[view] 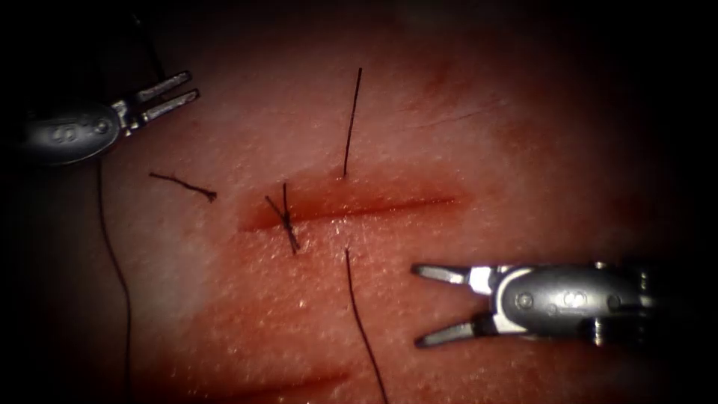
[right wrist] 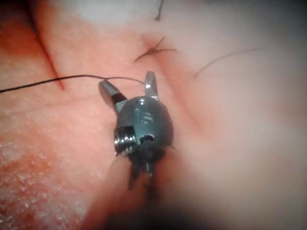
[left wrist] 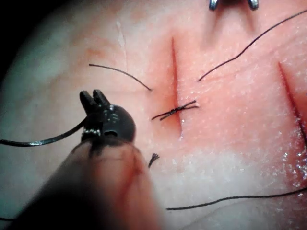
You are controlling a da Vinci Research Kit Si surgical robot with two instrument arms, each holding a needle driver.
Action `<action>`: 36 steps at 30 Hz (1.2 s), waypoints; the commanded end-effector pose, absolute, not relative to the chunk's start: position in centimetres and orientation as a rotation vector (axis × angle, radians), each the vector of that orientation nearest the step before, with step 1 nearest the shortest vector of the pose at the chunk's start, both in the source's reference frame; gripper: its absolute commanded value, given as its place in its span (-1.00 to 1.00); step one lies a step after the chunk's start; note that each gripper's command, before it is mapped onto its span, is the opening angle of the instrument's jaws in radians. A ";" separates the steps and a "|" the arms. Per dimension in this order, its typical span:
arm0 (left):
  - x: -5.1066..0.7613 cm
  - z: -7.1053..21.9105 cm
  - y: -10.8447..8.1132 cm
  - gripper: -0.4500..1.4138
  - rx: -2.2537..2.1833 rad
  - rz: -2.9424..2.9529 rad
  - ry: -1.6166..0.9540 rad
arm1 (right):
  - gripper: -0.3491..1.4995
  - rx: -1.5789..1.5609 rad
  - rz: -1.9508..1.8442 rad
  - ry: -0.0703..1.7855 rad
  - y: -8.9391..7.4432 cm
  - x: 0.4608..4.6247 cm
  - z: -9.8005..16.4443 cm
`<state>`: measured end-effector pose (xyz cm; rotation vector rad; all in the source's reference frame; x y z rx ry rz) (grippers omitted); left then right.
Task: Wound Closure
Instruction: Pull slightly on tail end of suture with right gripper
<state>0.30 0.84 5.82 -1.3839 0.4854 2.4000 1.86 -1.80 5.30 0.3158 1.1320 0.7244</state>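
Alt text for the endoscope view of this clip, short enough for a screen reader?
The left claw holds a curved needle, the right claw is open and holds nothing: the left claw above and left of the cut, the right claw below it toward the right. A knotted stitch crosses the cut near its left end; thread leaves the tissue above and below.

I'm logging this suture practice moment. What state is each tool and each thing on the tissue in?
left tool: jaws slightly open, holding a curved needle
right tool: jaws wide open, holding nothing
cut: open along most of its length, red fluid along it
knotted stitch: tied across the cut near its left end
thread: enters the tissue above the cut, comes out below it, both ends lying slack
cut end of thread: loose on the tissue
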 end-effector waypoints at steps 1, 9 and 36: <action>0.24 5.8 0.9 -1.00 -1.383 2.398 0.490 | 0.33 0.409 1.015 1.146 -1.5 1.82 5.4; 0.21 5.8 0.8 -1.00 -1.375 2.401 0.490 | 0.60 0.519 1.444 1.034 -1.0 2.05 5.7; 0.21 5.8 0.8 -1.00 -1.377 2.403 0.487 | 0.33 0.691 1.662 0.919 -0.6 2.90 6.6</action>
